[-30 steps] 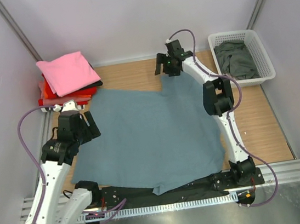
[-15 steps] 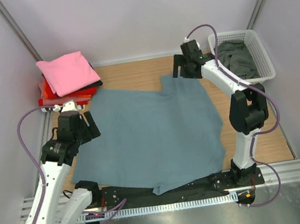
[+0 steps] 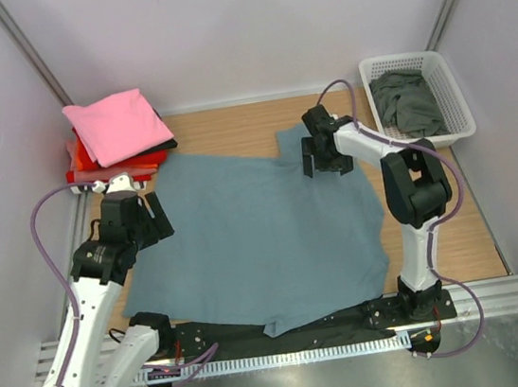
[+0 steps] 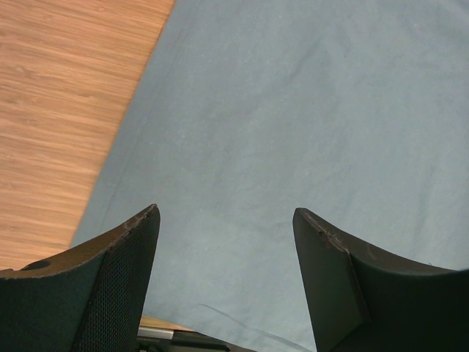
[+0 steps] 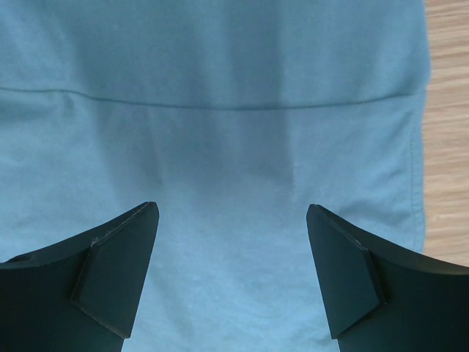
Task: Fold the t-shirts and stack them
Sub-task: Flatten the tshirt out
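the large dusty slate-blue cloth t-shirt (image 3: 256, 242) lay spread flat across the middle of the light wooden table (image 3: 232, 130), its near hem spilling over the table's near edge onto the black strip (image 3: 334, 329) between the arm bases. the left gripper (image 4: 226, 220) hung over the shirt's left edge with its jaws wide apart and holding nothing; the right gripper (image 5: 231, 213) hung over the far right sleeve, jaws likewise apart and empty, with a seam (image 5: 220, 106) running across below it and the sleeve's hem (image 5: 418, 169) off to its right. the likeliest trouble was a bad pinch: both sets of jaws stood over open cloth rather than on an edge, so closing there could gather a bunch of fabric, or only the top layer, and the fold would come out crooked or bagged. if the two arms lifted unevenly, the wide shirt could skew or drag wrinkles across the table. the overhanging near hem looked liable to snag on the bases when the cloth was pulled. at the far left a folded pink cloth t-shirt (image 3: 116, 124) sat on a red t-shirt (image 3: 93, 163) and a black t-shirt (image 3: 165, 146), near the left arm, so a wide swing could nudge that stack. the dark grey-green t-shirt (image 3: 407, 102) waited in the white plastic lattice basket (image 3: 457, 101) at the far right, well apart.
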You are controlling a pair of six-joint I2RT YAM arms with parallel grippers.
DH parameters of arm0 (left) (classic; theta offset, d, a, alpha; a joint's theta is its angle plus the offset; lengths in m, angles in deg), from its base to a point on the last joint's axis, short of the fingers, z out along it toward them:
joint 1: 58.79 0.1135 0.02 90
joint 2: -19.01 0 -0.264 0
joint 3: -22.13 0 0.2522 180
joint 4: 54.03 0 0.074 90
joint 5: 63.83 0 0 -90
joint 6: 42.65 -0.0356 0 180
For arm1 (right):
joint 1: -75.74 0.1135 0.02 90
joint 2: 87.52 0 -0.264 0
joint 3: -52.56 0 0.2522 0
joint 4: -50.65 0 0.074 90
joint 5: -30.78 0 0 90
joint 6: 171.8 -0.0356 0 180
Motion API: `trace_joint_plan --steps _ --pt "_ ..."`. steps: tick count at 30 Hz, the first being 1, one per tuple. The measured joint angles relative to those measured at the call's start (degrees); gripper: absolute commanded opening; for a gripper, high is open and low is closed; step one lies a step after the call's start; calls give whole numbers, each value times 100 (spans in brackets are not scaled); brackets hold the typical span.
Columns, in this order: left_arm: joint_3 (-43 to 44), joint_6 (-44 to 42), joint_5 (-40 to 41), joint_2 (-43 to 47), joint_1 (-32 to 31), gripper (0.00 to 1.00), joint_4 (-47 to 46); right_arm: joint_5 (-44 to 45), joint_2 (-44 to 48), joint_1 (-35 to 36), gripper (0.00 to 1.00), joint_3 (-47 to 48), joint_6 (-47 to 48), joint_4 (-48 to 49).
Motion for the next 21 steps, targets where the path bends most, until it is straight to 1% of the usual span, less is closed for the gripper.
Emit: trace_joint_plan --steps 4,12,15,21 --pt "0 0 0 -15 0 74 0 55 -721 13 88 485 46 -24" --pt "-13 0 2 -85 0 74 2 269 -1672 15 89 1980 240 -352" --pt "-15 0 4 -103 0 74 0 369 -2050 15 90 2612 306 -514" --pt "-20 0 9 -175 0 74 0 413 -3073 -28 91 4352 404 -813"
